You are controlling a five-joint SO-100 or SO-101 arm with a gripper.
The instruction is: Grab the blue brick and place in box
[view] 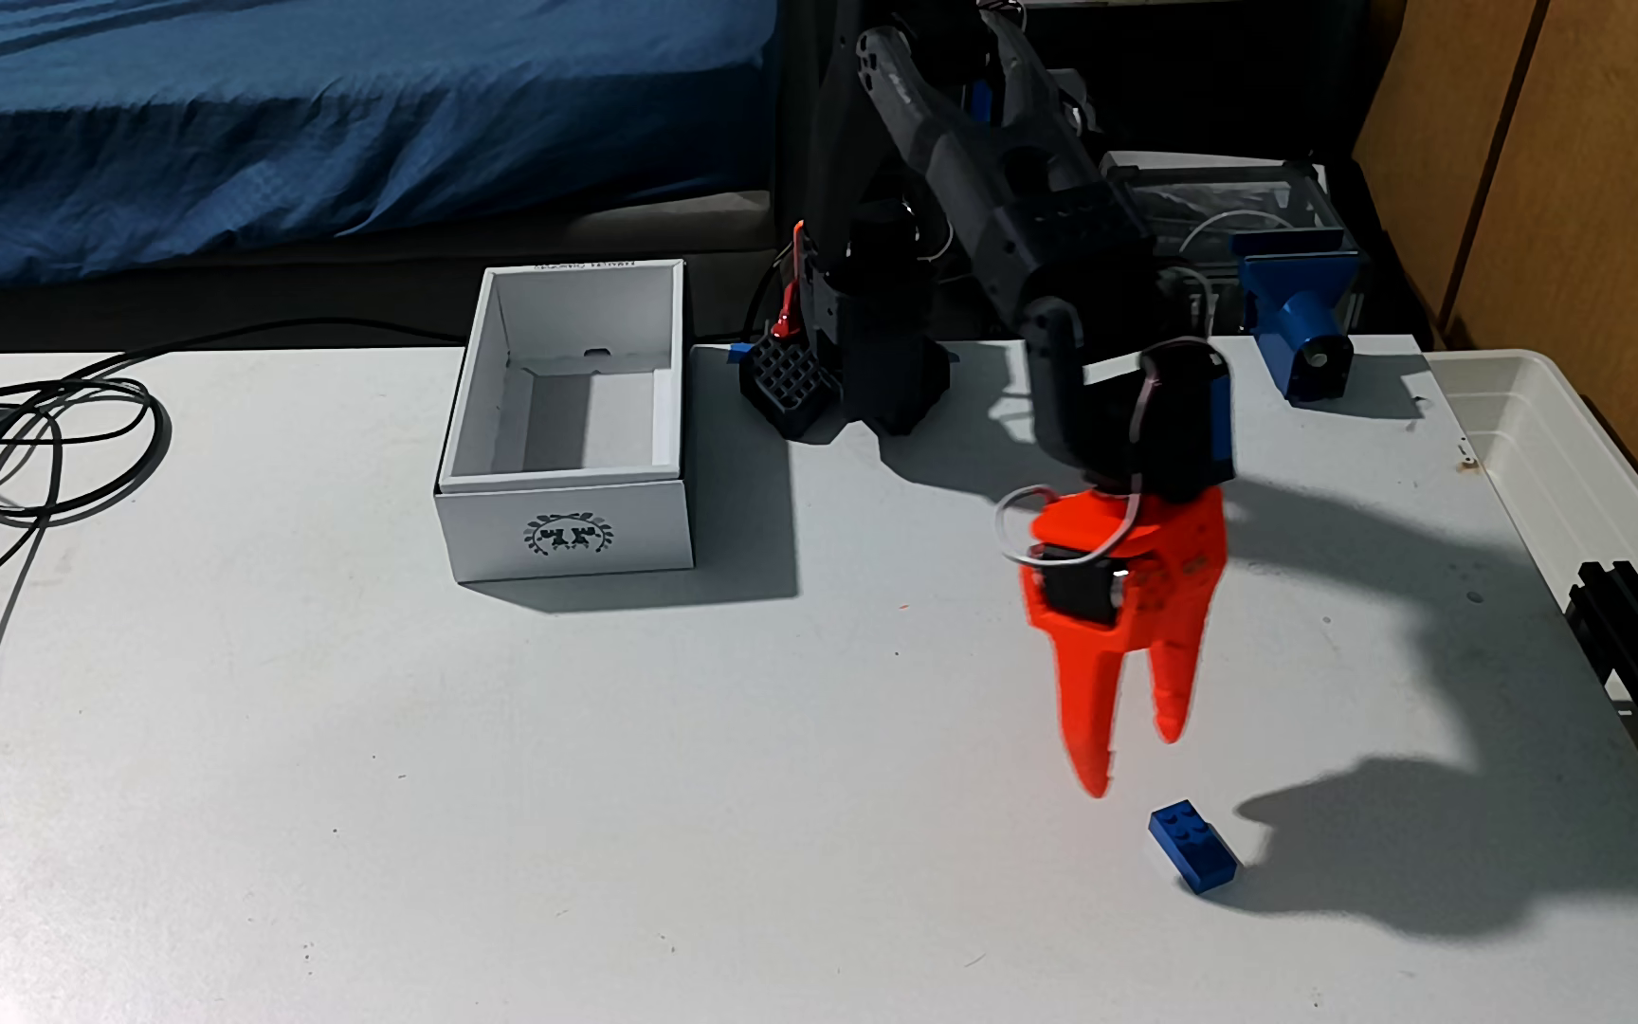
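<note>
- fixed view: approach step; gripper (1130, 763) fingers released, empty, above the worktop (500, 788).
- blue brick (1192, 846) just below-right of fingertips; box (566, 537) well apart.
- next move calls for lowering to straddle it.

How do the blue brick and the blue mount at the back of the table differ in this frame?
The blue brick is a small studded rectangle; the blue mount is larger, with a round barrel. The brick lies flat near the front of the table, just below the orange gripper, whose jaws are slightly apart; the mount stands at the far edge, well behind the gripper. Both are blue and rest on the table.
</note>
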